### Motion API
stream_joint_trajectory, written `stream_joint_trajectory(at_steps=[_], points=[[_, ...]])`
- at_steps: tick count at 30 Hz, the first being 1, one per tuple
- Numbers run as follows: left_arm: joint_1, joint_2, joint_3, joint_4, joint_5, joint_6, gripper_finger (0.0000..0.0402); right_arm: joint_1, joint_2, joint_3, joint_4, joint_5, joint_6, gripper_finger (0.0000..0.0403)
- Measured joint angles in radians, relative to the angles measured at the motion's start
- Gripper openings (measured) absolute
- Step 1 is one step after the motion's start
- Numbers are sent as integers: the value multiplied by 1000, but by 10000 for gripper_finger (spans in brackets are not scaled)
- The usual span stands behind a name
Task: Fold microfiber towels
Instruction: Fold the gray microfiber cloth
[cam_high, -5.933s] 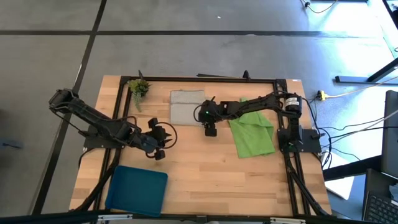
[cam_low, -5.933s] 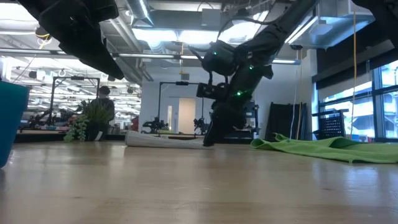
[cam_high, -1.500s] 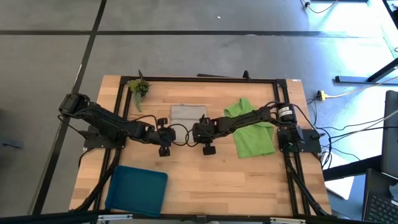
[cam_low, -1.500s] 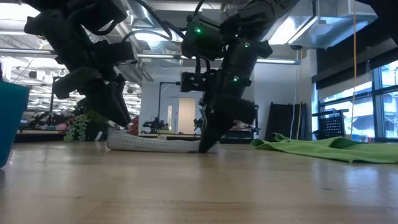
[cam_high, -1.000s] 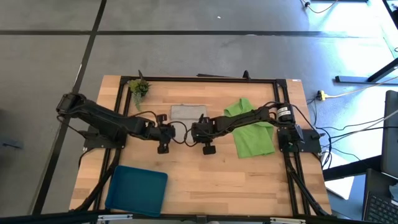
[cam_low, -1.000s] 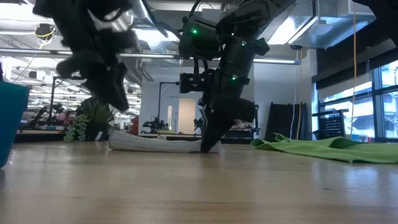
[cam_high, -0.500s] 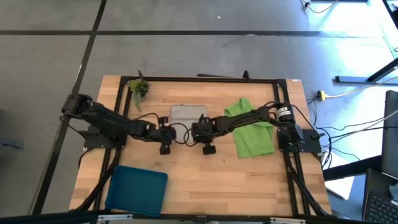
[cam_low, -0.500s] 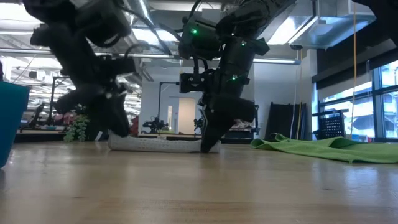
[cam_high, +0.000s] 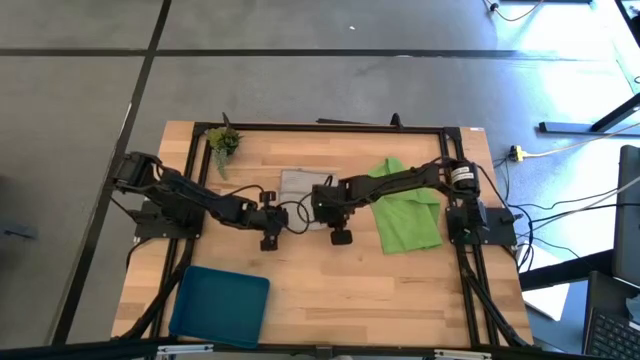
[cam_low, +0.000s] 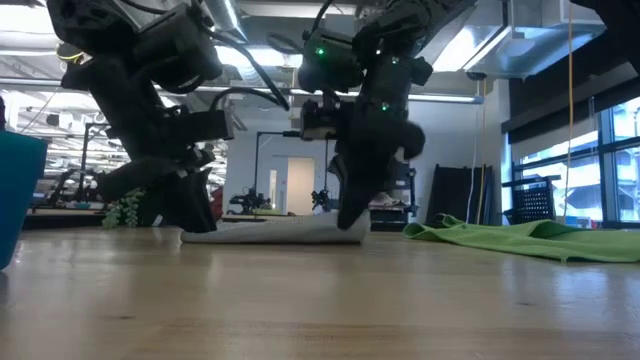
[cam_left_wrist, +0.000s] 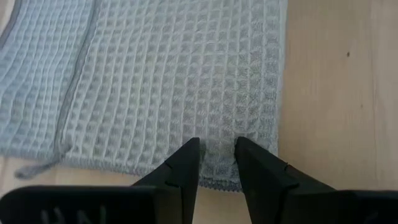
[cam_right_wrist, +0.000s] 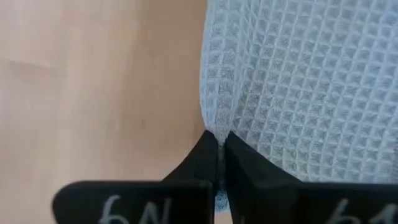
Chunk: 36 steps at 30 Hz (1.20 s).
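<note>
The light grey microfiber towel (cam_high: 303, 184) lies folded at the table's far middle, several layers thick in the low view (cam_low: 270, 232). My left gripper (cam_high: 272, 208) is down at its near left corner, fingers a little apart (cam_left_wrist: 216, 163). My right gripper (cam_high: 329, 205) is shut on the towel at its near right corner (cam_right_wrist: 217, 152). The lime green towel (cam_high: 408, 215) lies spread and rumpled at the right, with no gripper on it. My left gripper stands with both fingertips (cam_left_wrist: 190, 153) on the top layer just inside the towel's left edge, close to the near left corner (cam_left_wrist: 273, 177). It comes slanting down from the table's left. The cloth lies flat under it. My right gripper pinches the towel's near edge (cam_right_wrist: 211, 124) between its two fingers, by the near right corner, coming steeply down from the right. How many layers it has, I cannot tell. The cloth bulges a little at the fingers; the rest lies on the table.
A small plant sprig (cam_high: 223, 142) lies at the far left corner. A blue tray (cam_high: 222, 305) sits at the near left, its wall also in the low view (cam_low: 18, 195). Bare wood spreads across the near middle and right.
My left gripper has come down onto the grey towel's left end. My right gripper has shifted toward the table's near edge and tipped a little, drawing the towel's right end with it; the towel now reaches slightly nearer and farther right.
</note>
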Motion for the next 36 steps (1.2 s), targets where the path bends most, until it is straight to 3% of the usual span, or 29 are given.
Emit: stream_joint_trajectory(at_steps=[7,13,24,36], points=[[0,-6,-3,1,7,59,103,-97,-6,7,-2,-250,42,14],[0,-5,-5,15,9,105,103,-176,-6,7,18,-367,98,14],[0,-5,-5,19,19,137,103,-261,-4,8,105,-390,229,14],[1,-4,-5,22,33,158,103,-291,-2,8,192,-376,255,14]])
